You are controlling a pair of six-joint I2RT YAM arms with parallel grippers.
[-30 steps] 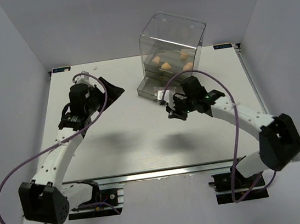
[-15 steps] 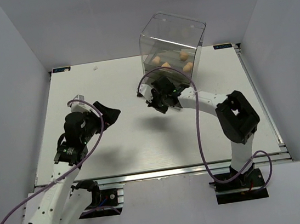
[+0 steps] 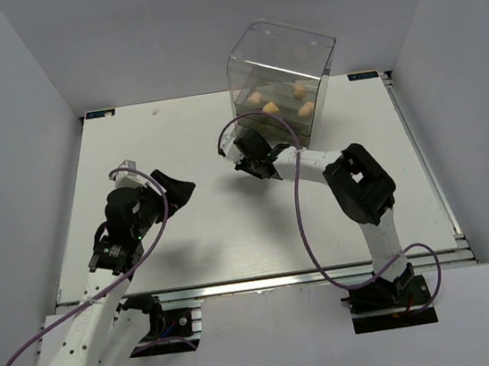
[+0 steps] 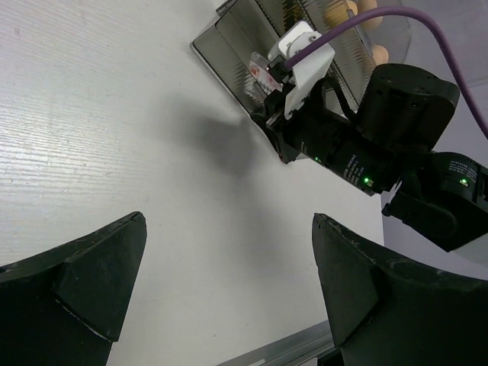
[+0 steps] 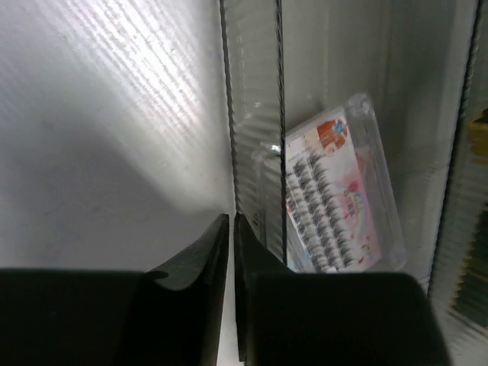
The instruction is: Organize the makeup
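A flat white-pink packet (image 5: 335,200) lies in the pulled-out bottom drawer (image 5: 255,91) of the clear drawer box (image 3: 282,70). It also shows in the left wrist view (image 4: 259,70). Several peach sponges (image 3: 272,105) sit inside the box. My right gripper (image 5: 231,223) is shut, and the drawer's front wall runs into the thin gap between its tips; in the top view it (image 3: 243,159) is at the drawer's front. My left gripper (image 4: 229,229) is open and empty, over bare table at the left (image 3: 179,190). The dark tubes are not clearly visible.
The tall clear box stands at the back middle-right of the white table (image 3: 215,232). Grey walls close in the left, right and back sides. A metal rail (image 3: 266,281) runs along the near edge. The right arm's purple cable (image 3: 301,202) loops above the table.
My right arm swung left from mid-table, and its gripper came to the drawer's front. My left arm pulled back from the far left toward the near left, jaws still open.
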